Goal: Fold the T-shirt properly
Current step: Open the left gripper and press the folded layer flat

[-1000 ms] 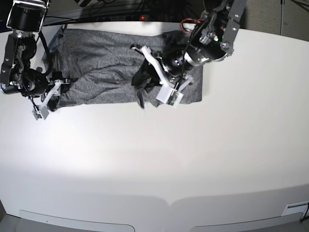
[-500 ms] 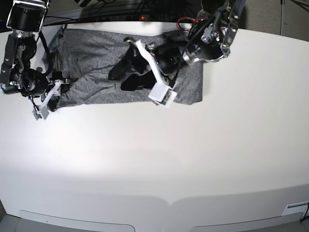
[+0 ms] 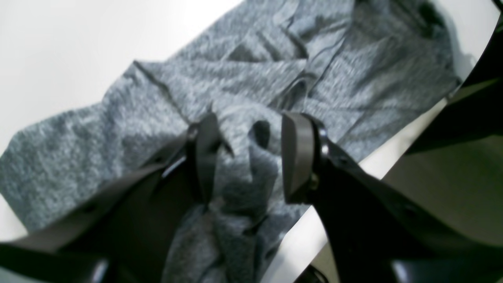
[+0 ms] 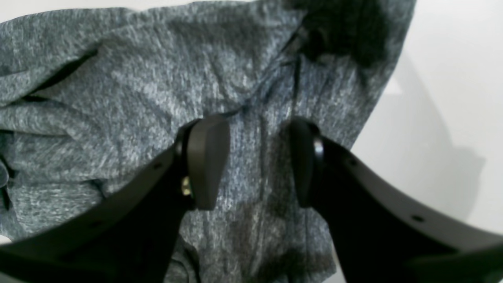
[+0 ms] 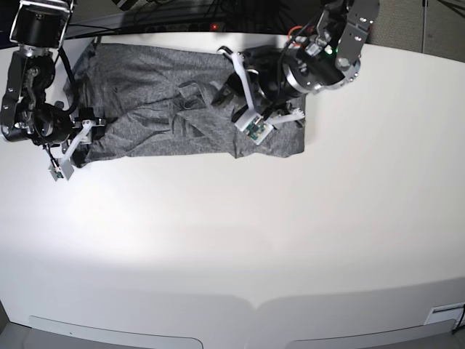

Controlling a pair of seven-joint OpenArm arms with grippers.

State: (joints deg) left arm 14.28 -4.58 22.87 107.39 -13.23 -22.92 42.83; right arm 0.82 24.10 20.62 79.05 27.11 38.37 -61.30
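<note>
The shirt lies spread along the far side of the table as a wide grey band, its near edge roughly straight. Compared with a second ago, the dark bunch of cloth that the left gripper carried near the band's right-hand end in the base view is gone; a fold of it now lies flat across the middle, with a small ridge at its tip. The left arm has pulled back toward the far edge, and its jaws, pinched on cloth a second ago, now stand apart with nothing between them in the base view. That reads as a sleeve or flap just laid inward and let go, so one fold seems done and the body folds remain.

The right gripper has not moved: it sits at the shirt's other end, just over the near corner, jaws spread and holding nothing.

Much is hard to judge. The left wrist view is blurred; a hump of cloth rises between the parted fingers, and whether it touches them cannot be told. The left arm hides the shirt's far right corner in the base view. In the right wrist view the fingers hover over flat cloth, but their height above it is unclear. Neck and hem cannot be told apart.
</note>
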